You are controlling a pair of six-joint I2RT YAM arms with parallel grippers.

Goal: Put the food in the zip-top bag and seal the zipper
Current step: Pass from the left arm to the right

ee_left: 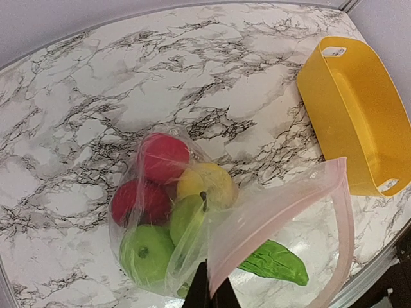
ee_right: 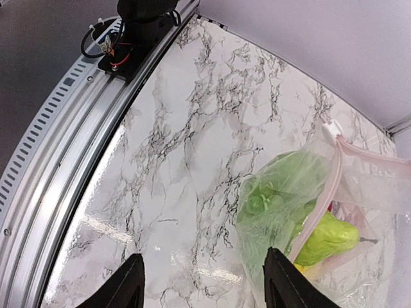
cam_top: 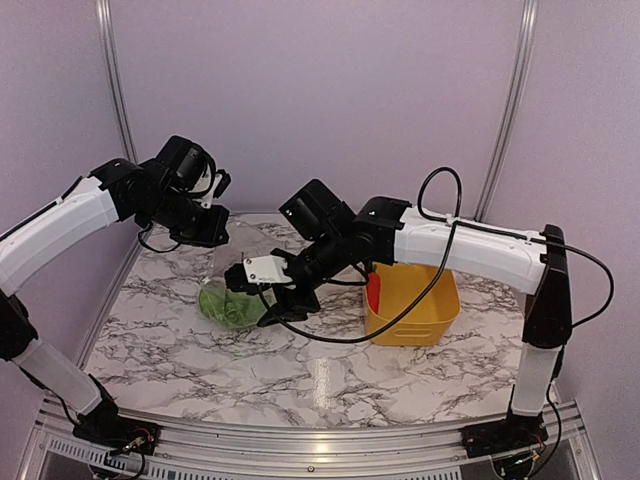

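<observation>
The left tool (ee_left: 207,287), at the bottom centre of its wrist view, is clamped shut on the mouth edge of the zip-top bag (ee_left: 270,218). From it the pink-tinted zipper (ee_left: 345,218) arches toward the lower right, and the mouth gapes. Inside the bag the food (ee_left: 154,200) is bunched at the lower left: two red apples, a lemon (ee_left: 209,183), a pear, a green apple (ee_left: 144,253), and a leafy piece (ee_left: 273,263) nearer the mouth. The right tool (ee_right: 204,282) holds nothing, its fingers (ee_right: 131,282) spread wide at the bottom of its view. The finger on the frame's right is at the bag's green bulge; contact cannot be told. The bag rests on the marble counter (ee_left: 96,83), apart from the yellow basket (ee_left: 359,115) at upper right.
</observation>
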